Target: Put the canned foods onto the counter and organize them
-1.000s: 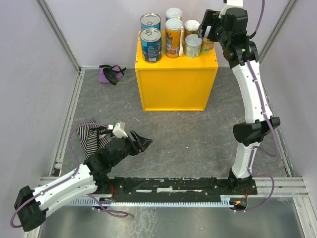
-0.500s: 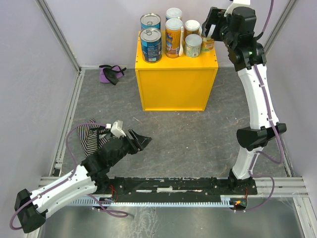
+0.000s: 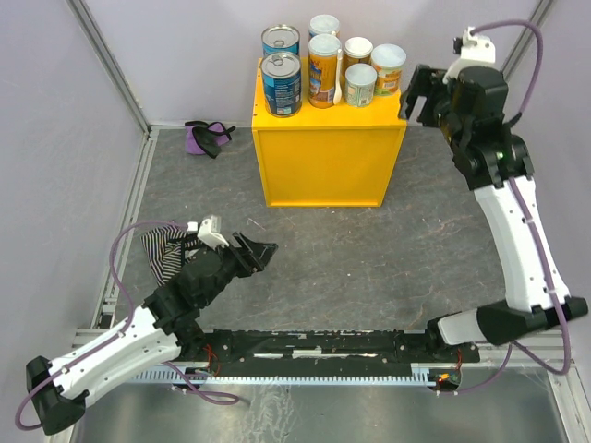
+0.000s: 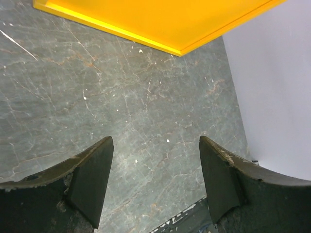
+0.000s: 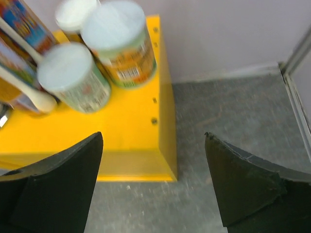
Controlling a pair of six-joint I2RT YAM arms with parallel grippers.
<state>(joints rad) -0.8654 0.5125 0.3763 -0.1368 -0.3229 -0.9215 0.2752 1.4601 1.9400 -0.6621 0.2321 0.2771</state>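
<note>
L gripper point(image 4: 154, 143): fingers spread, nothing betw. them, low over grey floor point(image 3: 369, 249), aimed twd the counter point(image 3: 328, 166). Striped cloth point(image 3: 162, 254) lies just beside my L arm. Purple cloth bundle point(image 3: 205, 137) on floor far-L, near wall. Counter sits centre-back. Canned foods point(image 3: 324, 69) all upright on its top, 7 total: 2 blue cans point(image 3: 282, 83) at L edge, one behind the other; 2 tall orange cans point(image 3: 324, 26) mid; 3 short cans point(image 3: 360, 85) at R, outermost near R edge. R gripper point(image 3: 416, 92): jaws wide apart, empty, hovers just off counter's R side, not touching any can.
</note>
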